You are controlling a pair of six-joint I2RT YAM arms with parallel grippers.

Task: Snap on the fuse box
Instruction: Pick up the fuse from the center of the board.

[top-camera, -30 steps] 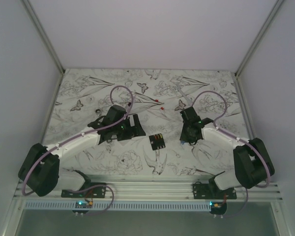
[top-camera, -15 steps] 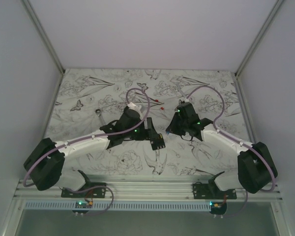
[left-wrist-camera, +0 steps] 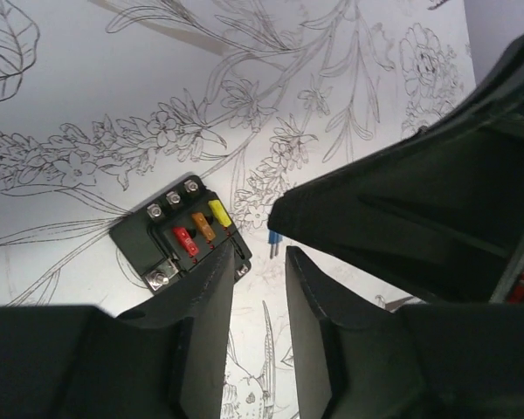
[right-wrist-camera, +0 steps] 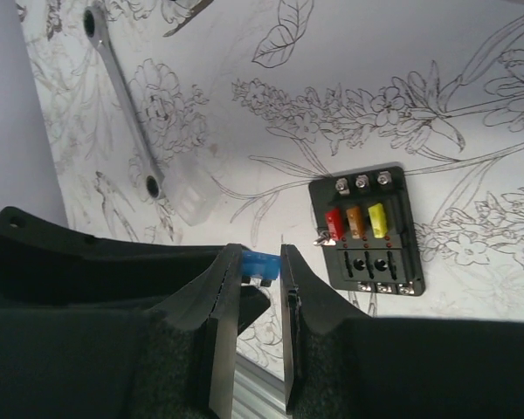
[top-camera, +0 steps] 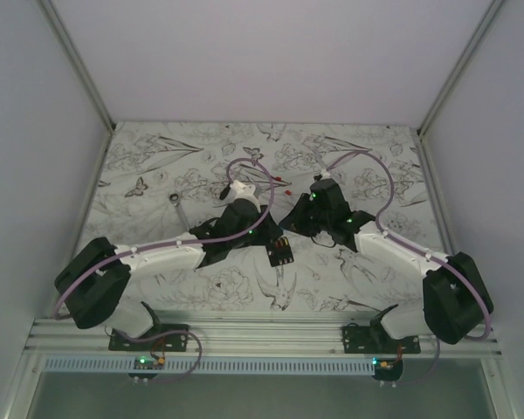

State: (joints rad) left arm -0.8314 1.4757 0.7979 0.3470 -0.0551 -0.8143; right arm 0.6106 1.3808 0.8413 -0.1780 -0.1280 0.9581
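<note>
The fuse box (top-camera: 280,253) is a small black block lying flat on the flowered table near the middle. Red, orange and yellow fuses fill one row of its slots (right-wrist-camera: 356,220); the other row's slots are bare. My left gripper (left-wrist-camera: 258,257) hovers just beside the fuse box (left-wrist-camera: 179,240), jaws narrowly apart with only table between them. My right gripper (right-wrist-camera: 260,260) is shut on a small blue fuse (right-wrist-camera: 260,264), held above the table close to the fuse box (right-wrist-camera: 367,231). The blue fuse's prongs (left-wrist-camera: 271,237) show under the right gripper in the left wrist view.
A metal wrench (right-wrist-camera: 122,96) lies at the far left, with a clear plastic piece (right-wrist-camera: 192,199) beside its near end. Small red bits (top-camera: 284,182) lie further back. The aluminium rail (top-camera: 262,332) runs along the near edge. Both grippers (top-camera: 279,229) crowd close together over the box.
My left arm swung right up to the fuse box and its jaws narrowed. My right gripper moved left toward the box, still holding the blue fuse.
</note>
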